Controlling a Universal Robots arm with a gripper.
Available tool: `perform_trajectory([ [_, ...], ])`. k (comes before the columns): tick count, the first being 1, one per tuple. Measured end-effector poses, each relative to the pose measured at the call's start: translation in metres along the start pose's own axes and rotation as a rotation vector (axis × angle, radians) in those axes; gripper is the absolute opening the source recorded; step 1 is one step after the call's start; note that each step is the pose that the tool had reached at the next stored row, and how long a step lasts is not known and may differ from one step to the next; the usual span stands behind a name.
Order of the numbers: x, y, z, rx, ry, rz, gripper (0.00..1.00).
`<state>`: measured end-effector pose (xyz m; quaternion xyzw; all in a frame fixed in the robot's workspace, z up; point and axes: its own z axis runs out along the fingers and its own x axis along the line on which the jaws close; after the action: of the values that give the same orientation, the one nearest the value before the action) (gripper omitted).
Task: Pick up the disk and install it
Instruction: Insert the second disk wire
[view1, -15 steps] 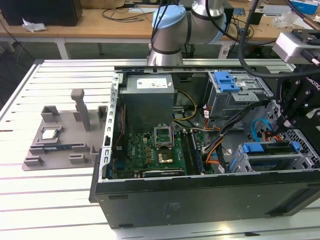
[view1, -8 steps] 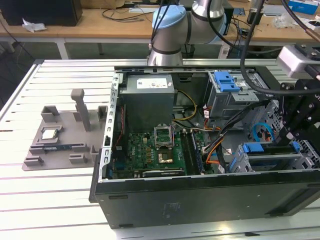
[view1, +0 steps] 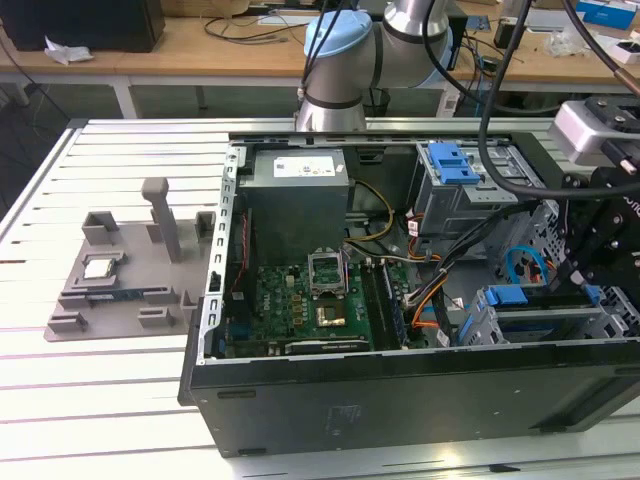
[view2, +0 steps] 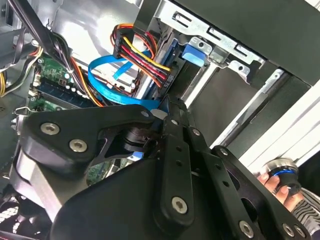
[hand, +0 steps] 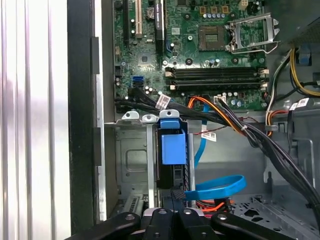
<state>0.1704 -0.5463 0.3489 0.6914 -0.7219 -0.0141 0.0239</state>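
The disk (hand: 173, 150) already stood on edge in the drive cage (hand: 131, 165) at the computer case's (view1: 400, 395) near corner on the exterior view's right, apparently most of the way in. The gripper (view1: 590, 262) hung directly over it, fingers narrowed at its blue carrier end; I couldn't tell whether they gripped. Beyond lay the motherboard (hand: 200, 45).

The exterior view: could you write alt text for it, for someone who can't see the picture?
An open computer case lies on a slatted metal table, its green motherboard exposed. A robot arm reaches over it, and its black gripper sits at the drive bay on the exterior view's right, by a blue-framed disk. A grey fixture tray lies to the left.
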Motion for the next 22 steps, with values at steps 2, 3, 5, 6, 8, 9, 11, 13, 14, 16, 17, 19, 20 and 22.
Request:
perform_trajectory([
  [2,-0.0008,0.0000,0.0011,-0.0001,-0.0003,0.005,0.10],
  [3,-0.0014,0.0000,0.0015,-0.0001,-0.0005,0.006,0.10],
  [5,-0.0030,0.0000,0.0020,-0.0001,-0.0006,0.007,0.10],
  [6,-0.0041,0.0001,0.0021,-0.0002,-0.0006,0.007,0.10],
  [8,-0.0069,0.0002,0.0021,-0.0001,-0.0003,0.008,0.10],
  [9,-0.0077,0.0002,0.0021,-0.0001,-0.0001,0.008,0.10],
  [11,-0.0097,0.0002,0.0037,-0.0001,-0.0006,0.007,0.10],
  [13,-0.0107,0.0002,0.0046,-0.0001,-0.0006,0.007,0.10],
  [14,-0.0107,0.0002,0.0046,-0.0001,-0.0005,0.008,0.10],
  [16,-0.0109,0.0002,0.0048,-0.0001,-0.0005,0.008,0.10],
  [17,-0.0110,0.0002,0.0048,-0.0001,-0.0005,0.008,0.10],
  [19,-0.0112,0.0002,0.0050,-0.0001,-0.0005,0.008,0.11],
  [20,-0.0112,0.0002,0.0050,-0.0001,-0.0004,0.008,0.11],
  [22,-0.0112,0.0004,0.0019,-0.0001,-0.0005,0.007,0.16],
])
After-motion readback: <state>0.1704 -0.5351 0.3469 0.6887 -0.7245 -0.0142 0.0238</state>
